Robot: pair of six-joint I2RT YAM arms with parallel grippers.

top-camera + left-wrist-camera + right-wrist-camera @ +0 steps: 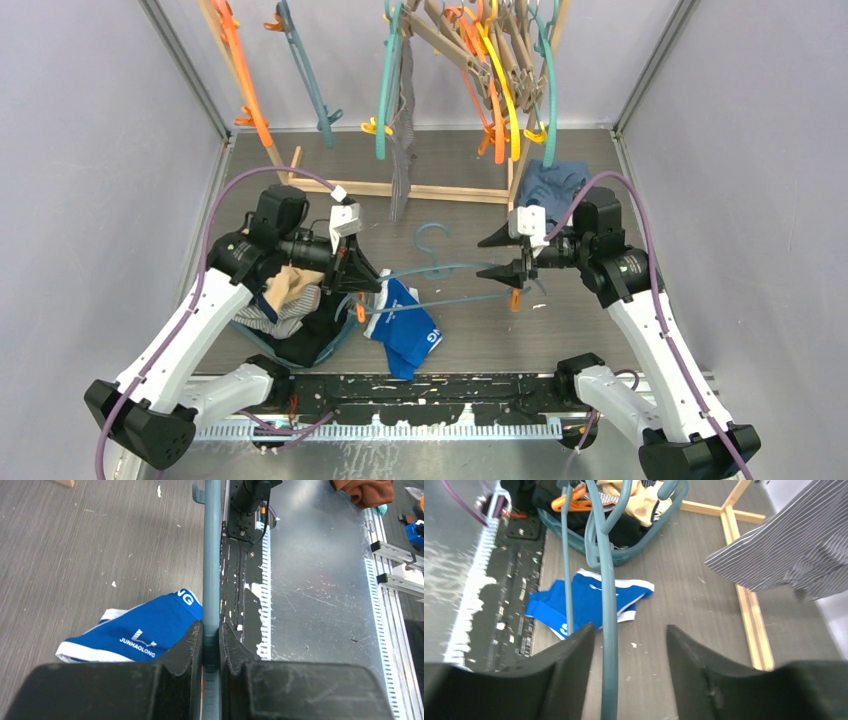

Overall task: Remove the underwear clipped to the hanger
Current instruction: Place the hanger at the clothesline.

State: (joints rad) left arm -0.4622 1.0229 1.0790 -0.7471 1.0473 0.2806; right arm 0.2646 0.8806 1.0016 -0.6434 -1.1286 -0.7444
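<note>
Left gripper [211, 630] clamped on hanger [450, 268] bar. Right gripper [629, 630] part-open, straddling bar, not gripping. Hanger long axis runs gripper to gripper. Blue underwear [408, 325] lies on surface [570, 325] below hanger's left end, nearer left arm.

Bright blue underwear [405, 325], white waistband, lying crumpled on table [480, 335].

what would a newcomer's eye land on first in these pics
Most likely the bright blue underwear lying loose on the table, near its front edge. Next, the teal hanger held above it: the left gripper is clamped on one end, while the right gripper stands open around the other. At the back dangles a cluster of orange, yellow and teal hangers.
</note>
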